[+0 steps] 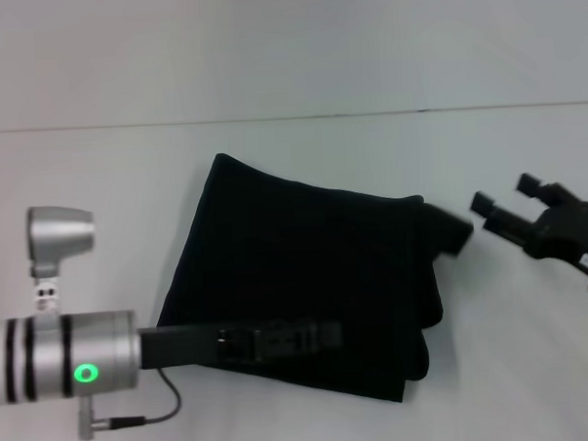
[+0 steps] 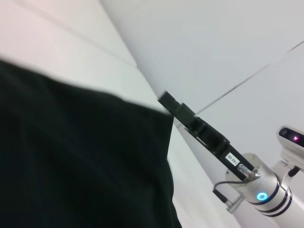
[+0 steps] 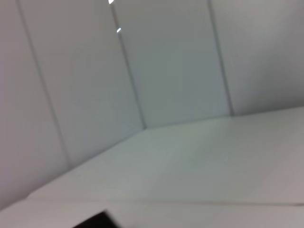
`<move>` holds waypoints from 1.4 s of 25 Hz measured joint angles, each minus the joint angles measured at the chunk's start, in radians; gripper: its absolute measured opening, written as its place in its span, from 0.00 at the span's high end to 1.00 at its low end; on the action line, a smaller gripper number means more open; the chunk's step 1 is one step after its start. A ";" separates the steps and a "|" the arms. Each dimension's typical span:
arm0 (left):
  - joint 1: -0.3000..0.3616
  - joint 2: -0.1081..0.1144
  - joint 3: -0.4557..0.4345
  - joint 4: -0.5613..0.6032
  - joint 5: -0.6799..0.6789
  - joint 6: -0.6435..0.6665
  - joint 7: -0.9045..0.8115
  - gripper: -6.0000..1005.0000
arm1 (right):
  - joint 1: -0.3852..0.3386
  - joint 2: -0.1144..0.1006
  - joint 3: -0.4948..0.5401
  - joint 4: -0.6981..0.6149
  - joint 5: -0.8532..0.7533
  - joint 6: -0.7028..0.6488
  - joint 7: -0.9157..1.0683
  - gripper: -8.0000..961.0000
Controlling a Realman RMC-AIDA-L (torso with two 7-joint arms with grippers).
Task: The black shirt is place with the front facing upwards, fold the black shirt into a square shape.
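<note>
The black shirt (image 1: 307,288) lay folded into a compact, roughly square bundle near the middle of the white counter (image 1: 291,162), with its lettering not visible. The left end effector (image 1: 323,334) reached over the near edge of the shirt (black fingers against black cloth, so I cannot tell if it was released or clenched). The right end effector (image 1: 499,212) stood just beside the shirt's right corner, its fingers (image 1: 486,204) apart and holding nothing.

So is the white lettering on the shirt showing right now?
No, the black shirt lies folded, with only plain black cloth visible.
</note>
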 joint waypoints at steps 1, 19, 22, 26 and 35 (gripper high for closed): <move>0.009 0.003 -0.001 0.019 -0.002 0.008 0.012 0.54 | -0.004 0.000 0.022 0.000 0.003 -0.003 0.000 0.04; 0.050 0.035 -0.296 0.086 -0.006 0.038 0.151 0.04 | 0.080 0.005 -0.131 0.082 -0.024 -0.073 -0.146 0.04; 0.051 0.039 -0.344 0.079 -0.006 0.024 0.153 0.04 | 0.115 0.007 -0.187 0.115 -0.025 -0.024 -0.168 0.04; 0.052 0.037 -0.357 0.076 -0.006 0.007 0.153 0.04 | 0.142 0.009 -0.223 0.151 -0.026 0.077 -0.169 0.04; 0.050 0.032 -0.358 0.067 -0.007 -0.002 0.150 0.04 | 0.098 0.006 -0.216 0.166 -0.015 0.196 -0.170 0.04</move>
